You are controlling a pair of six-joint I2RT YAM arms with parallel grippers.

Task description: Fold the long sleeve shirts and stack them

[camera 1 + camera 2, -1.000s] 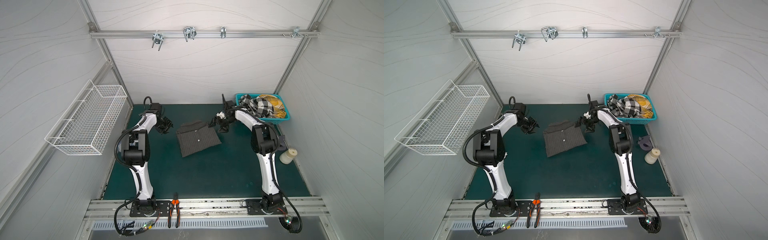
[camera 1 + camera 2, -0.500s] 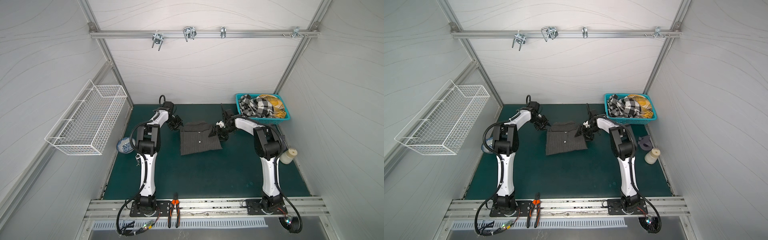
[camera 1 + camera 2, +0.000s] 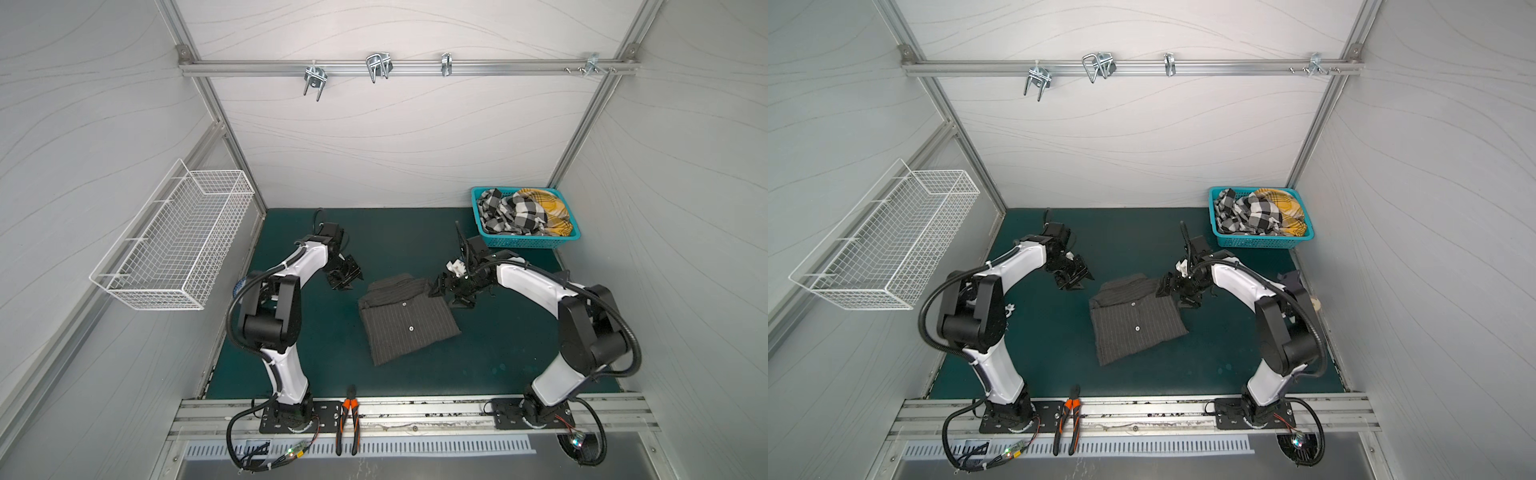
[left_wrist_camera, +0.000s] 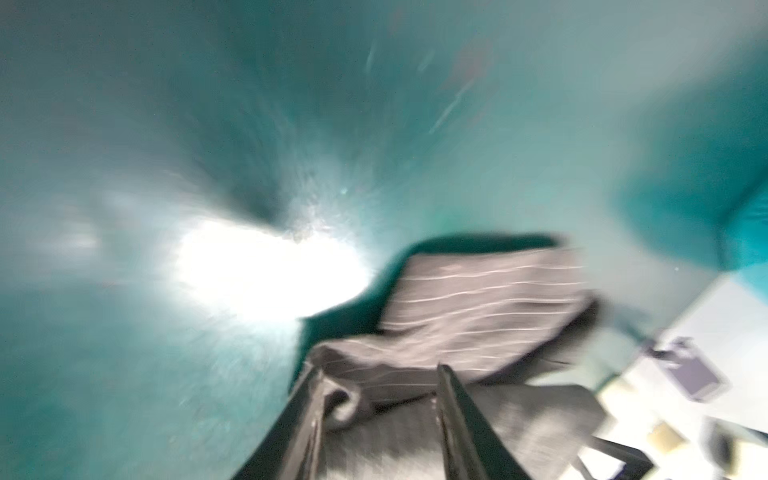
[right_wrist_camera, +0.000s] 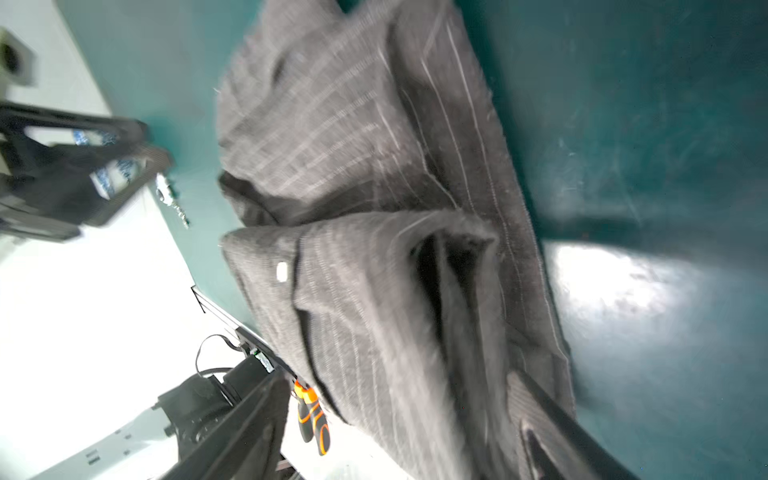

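Looking at this one: the mat (image 3: 498,357) is showing on every side of the shirt (image 3: 405,322), which is lying flat on it. The shirt is already folded down to a rough, slightly skewed rectangle, with the collar (image 3: 395,286) end pointing away from the robot. The basket (image 3: 523,242), heaped with plaid cloth, is sitting well beyond the shirt's far right corner.

The right gripper (image 3: 446,291) is hanging right at that far right corner. Its jaws are spread wide, and in the wrist view the cloth is running between the fingers (image 5: 249,419), but it isn't pinching anything as far as I can see. The left gripper (image 3: 345,279) is sitting off the shirt's far left corner with bare mat between them, jaws parted and empty. Its wrist view is smeared, so I'm going by a top view there.

My read is that they're lining up on the two collar-end corners for a last fold or a carry. To do it well, I'd be:
- bringing the left one onto its corner so both are biting together
- pinching every layer, and deep, since the collar end is bunching up thick
- lifting level so the bundle isn't unrolling
- watching the buttons (image 3: 410,328), because if they're drifting off centre, the fold is going crooked
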